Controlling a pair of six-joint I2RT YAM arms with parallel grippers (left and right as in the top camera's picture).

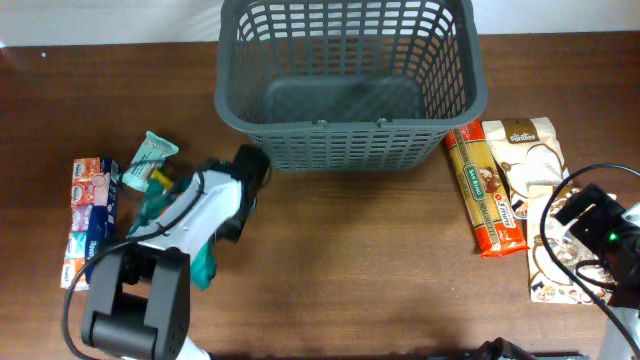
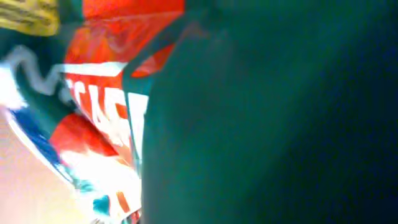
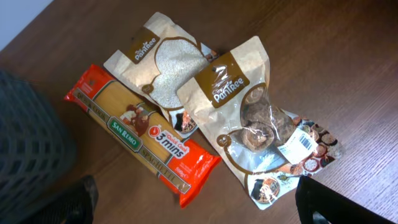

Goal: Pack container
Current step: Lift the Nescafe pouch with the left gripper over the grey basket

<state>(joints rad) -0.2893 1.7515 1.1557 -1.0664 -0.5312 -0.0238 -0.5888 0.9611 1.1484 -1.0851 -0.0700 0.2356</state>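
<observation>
The dark grey lattice basket (image 1: pixel 345 140) stands at the back centre and holds nothing I can see. My left gripper (image 1: pixel 247 172) is low near the basket's front left corner, with a teal snack packet (image 1: pixel 158 203) at it. The left wrist view is filled by a blurred teal packet (image 2: pixel 261 118) with red and white print. The fingers are hidden there, so I cannot tell their state. My right gripper (image 3: pixel 205 208) is open and empty, above the table in front of a red spaghetti packet (image 3: pixel 146 134) and two PanTree pouches (image 3: pixel 249 118). It shows at the right edge of the overhead view (image 1: pixel 588 215).
A blue tissue pack (image 1: pixel 90 215) lies at the far left. A small teal packet (image 1: pixel 150 152) and a yellow item (image 1: pixel 160 178) lie beside it. The spaghetti (image 1: pixel 482 195) and pouches (image 1: pixel 535 165) (image 1: pixel 560 250) lie right of the basket. Cables loop around the right arm.
</observation>
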